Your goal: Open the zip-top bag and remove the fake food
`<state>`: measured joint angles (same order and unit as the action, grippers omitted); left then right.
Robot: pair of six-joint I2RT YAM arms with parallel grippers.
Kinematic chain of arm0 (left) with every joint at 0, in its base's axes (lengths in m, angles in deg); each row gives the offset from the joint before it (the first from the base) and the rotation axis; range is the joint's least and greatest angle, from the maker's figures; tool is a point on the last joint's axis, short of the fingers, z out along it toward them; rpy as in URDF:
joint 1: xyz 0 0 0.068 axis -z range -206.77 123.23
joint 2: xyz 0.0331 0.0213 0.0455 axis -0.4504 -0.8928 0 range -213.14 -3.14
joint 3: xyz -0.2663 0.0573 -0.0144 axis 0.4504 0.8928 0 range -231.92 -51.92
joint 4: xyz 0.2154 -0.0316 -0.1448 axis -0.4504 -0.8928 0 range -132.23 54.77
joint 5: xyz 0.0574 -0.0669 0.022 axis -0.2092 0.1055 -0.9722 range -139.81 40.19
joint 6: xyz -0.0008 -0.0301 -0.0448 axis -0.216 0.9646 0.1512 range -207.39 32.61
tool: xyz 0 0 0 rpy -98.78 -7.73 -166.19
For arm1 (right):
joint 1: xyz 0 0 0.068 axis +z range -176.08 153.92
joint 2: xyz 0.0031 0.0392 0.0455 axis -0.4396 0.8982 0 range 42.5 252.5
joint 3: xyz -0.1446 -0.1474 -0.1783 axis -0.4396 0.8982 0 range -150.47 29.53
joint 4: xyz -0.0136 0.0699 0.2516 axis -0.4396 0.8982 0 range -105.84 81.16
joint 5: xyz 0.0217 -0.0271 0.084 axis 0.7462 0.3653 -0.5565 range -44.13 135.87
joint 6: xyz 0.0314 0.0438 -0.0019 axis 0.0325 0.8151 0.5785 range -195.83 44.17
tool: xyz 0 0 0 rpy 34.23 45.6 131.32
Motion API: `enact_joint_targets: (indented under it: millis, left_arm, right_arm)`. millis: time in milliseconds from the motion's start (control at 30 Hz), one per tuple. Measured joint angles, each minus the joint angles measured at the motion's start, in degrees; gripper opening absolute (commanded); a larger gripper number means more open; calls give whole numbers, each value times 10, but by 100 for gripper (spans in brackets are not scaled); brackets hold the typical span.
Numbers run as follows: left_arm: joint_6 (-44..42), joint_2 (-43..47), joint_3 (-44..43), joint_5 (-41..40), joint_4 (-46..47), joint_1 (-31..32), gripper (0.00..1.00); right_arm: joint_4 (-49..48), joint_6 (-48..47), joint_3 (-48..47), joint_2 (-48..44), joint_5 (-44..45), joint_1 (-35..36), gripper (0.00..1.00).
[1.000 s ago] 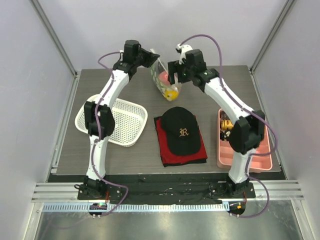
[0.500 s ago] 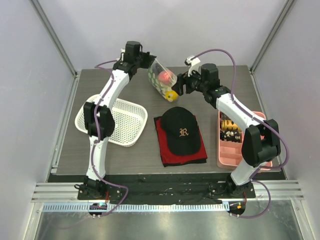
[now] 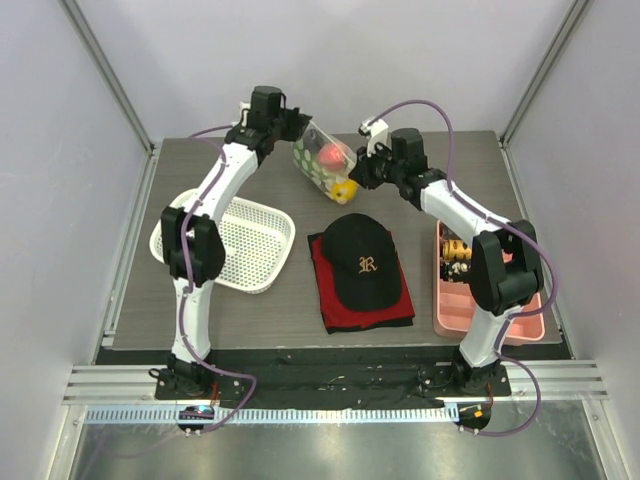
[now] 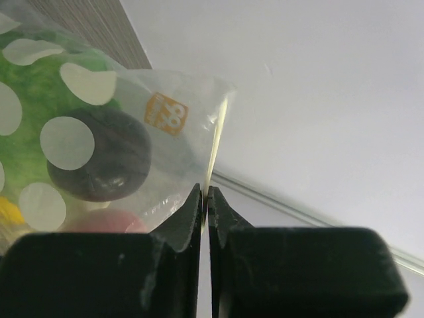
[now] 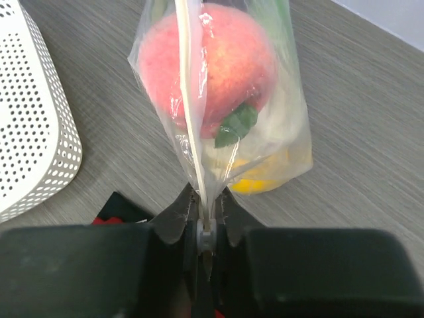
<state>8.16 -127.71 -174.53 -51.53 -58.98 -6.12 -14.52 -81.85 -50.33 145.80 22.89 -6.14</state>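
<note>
The zip-top bag (image 3: pixel 323 163), clear with white dots, hangs above the far middle of the table, stretched between both grippers. My left gripper (image 3: pixel 300 128) is shut on its upper corner; in the left wrist view the jaws (image 4: pixel 205 196) pinch the thin plastic edge. My right gripper (image 3: pixel 358 172) is shut on the zip strip's end (image 5: pixel 205 207), with a small slider between the jaws. Fake food fills the bag: a red-pink peach (image 5: pixel 212 66), a yellow citrus (image 5: pixel 265 180), a dark brown ball (image 4: pixel 99 162) and a leafy green vegetable (image 4: pixel 33 93).
A white mesh basket (image 3: pixel 225 240) sits at the left. A black cap (image 3: pixel 362 262) lies on a red and black cloth (image 3: pixel 330 305) in the middle. A pink tray (image 3: pixel 525 320) with small bits stands at the right edge.
My right gripper came in at the bag's lower right end and closed on the zip strip. The left gripper kept its hold, and the bag swung from hanging to slanting.
</note>
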Motion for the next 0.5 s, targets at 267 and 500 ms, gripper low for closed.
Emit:
enact_joint_targets:
  millis: [267, 500]
  left_arm:
    - [-223, 82, 77, 8, -10, 0, 61]
    - [-580, 184, 129, 166, 58, 2, 46]
  right_arm:
    - [113, -99, -124, 22, -8, 1, 1]
    - [208, -234, -166, 25, -55, -5, 1]
